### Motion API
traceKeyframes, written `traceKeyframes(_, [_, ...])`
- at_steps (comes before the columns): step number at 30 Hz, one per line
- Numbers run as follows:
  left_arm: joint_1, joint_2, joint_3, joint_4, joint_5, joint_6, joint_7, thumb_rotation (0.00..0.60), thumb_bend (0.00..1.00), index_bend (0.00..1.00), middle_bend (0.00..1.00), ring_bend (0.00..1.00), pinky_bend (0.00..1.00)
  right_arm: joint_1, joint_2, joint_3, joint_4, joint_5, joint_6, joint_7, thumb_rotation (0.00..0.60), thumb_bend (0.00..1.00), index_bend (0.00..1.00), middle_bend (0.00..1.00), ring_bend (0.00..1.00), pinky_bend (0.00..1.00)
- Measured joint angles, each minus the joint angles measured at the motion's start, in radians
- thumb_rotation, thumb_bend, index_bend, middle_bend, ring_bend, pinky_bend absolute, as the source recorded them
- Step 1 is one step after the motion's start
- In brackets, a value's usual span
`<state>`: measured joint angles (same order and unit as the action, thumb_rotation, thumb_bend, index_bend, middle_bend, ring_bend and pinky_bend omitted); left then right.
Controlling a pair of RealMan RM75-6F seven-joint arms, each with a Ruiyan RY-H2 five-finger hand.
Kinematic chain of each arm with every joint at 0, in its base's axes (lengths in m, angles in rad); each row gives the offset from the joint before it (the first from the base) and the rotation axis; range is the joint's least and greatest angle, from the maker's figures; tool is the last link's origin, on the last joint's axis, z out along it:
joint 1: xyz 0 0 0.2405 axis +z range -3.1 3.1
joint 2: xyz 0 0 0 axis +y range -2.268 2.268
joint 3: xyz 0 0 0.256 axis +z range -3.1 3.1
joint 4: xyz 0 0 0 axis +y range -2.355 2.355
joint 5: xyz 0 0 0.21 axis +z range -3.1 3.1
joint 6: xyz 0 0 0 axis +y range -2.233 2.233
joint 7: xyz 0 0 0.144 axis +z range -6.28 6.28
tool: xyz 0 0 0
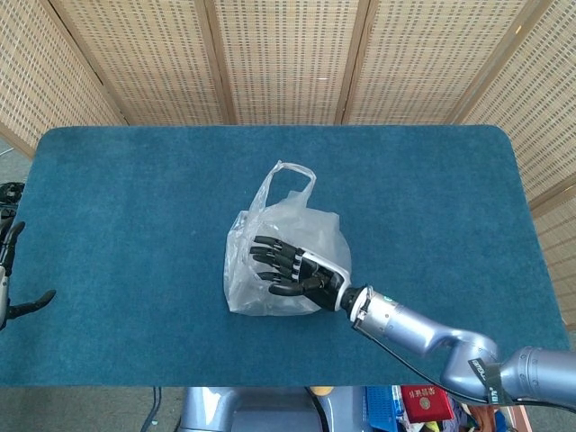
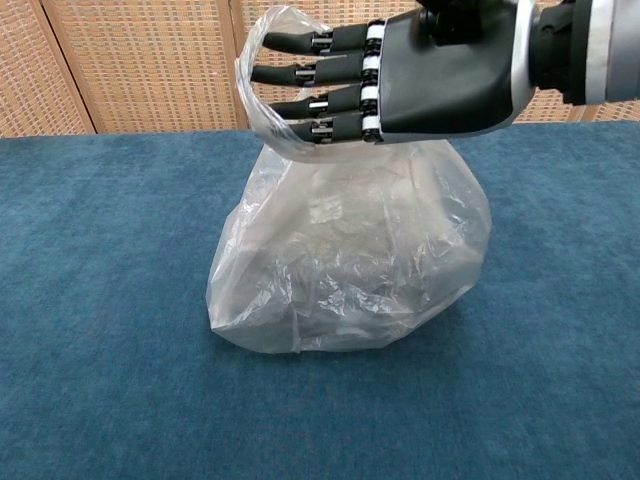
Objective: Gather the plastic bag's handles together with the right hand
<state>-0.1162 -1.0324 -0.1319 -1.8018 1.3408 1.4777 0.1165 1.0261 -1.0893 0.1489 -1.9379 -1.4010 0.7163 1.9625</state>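
Woven cane screens back a blue carpeted table point(image 1: 135, 207), and on it, directly under the right hand point(image 1: 297, 273), slumps a clear plastic bag point(image 2: 345, 270), crumpled and wide at its base. That hand hangs over the bag's top with fingers point(image 2: 315, 70) stretched out side by side; in the chest view a thin loop of film, apparently one handle point(image 2: 262, 70), drapes around their tips, so the hand is hooked through it rather than clenched on it. A second handle point(image 1: 292, 183) stands up beyond the fingertips, away from the wrist, not yet caught. Thin film like this looks light, limp and slippery, likely to slide off straight fingers; the loops themselves are the place to close on. Far off at the table's edge, the left hand point(image 1: 11, 279) rests with fingers spread, holding nothing.
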Motion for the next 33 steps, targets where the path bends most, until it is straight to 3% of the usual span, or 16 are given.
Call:
traceKeyframes(10, [0.002,0.003,0.003,-0.004,0.010,0.007,0.000,0.600,0.16,0.00,0.00,0.00,0.00,0.018,0.012,0.047,-0.001,0.034,-0.110,-0.041,0.600,0.00,0.01,0.00,0.00,0.01])
traceKeyframes(24, [-0.003,0.000,0.001,0.000,0.001,-0.001,0.002,0.600,0.15,0.00,0.00,0.00,0.00,0.058,-0.032,0.107,0.052,0.269,-0.263,-0.205,0.600,0.00,0.03,0.01,0.00,0.01])
traceKeyframes(33, [-0.006,-0.003,0.001,0.001,-0.002,-0.003,0.009,0.600,0.16,0.00,0.00,0.00,0.00,0.023,-0.107,0.213,0.098,0.275,-0.291,-0.207,0.600,0.00,0.10,0.15,0.03,0.04])
